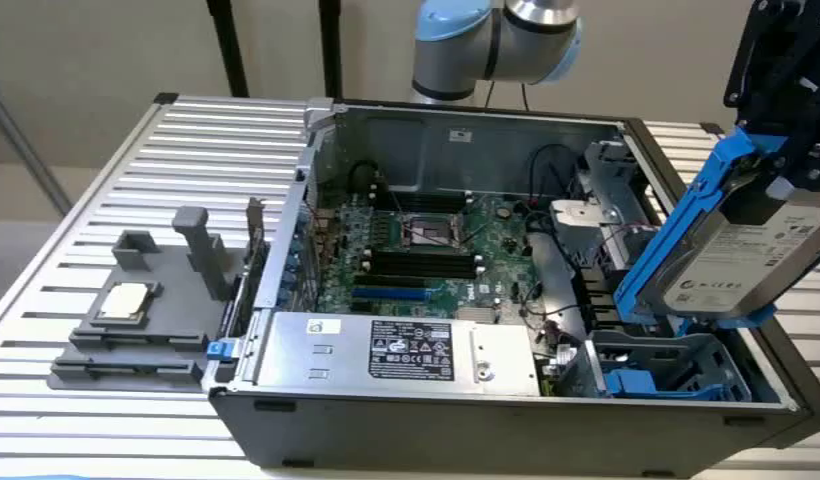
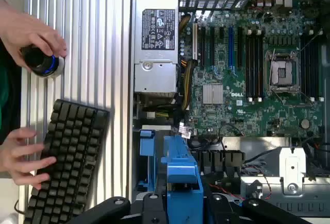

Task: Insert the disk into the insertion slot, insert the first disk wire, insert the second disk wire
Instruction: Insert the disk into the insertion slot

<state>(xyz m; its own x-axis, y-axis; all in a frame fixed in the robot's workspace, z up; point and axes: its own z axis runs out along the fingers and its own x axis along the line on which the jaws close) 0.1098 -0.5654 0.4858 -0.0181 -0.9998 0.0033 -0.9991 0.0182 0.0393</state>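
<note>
Hanging tilted on edge above the insertion slot (image 1: pixel 664 368), the disk (image 1: pixel 746 262) sits in its blue carrier at the exterior view's right with its label facing out. Whether its lower end touches the cage is hard to tell. The gripper (image 1: pixel 777 180) has its jaws part open and clamped on the carrier's sides, and its upper part is cut off. The wrist view looks down the carrier's blue edge, which hides much of the slot. It adds a person's hand (image 2: pixel 28 31) on a black knob (image 2: pixel 44 62) and the other hand (image 2: pixel 20 159) on a keyboard (image 2: pixel 69 157), near the silver power supply (image 2: pixel 154 54).
</note>
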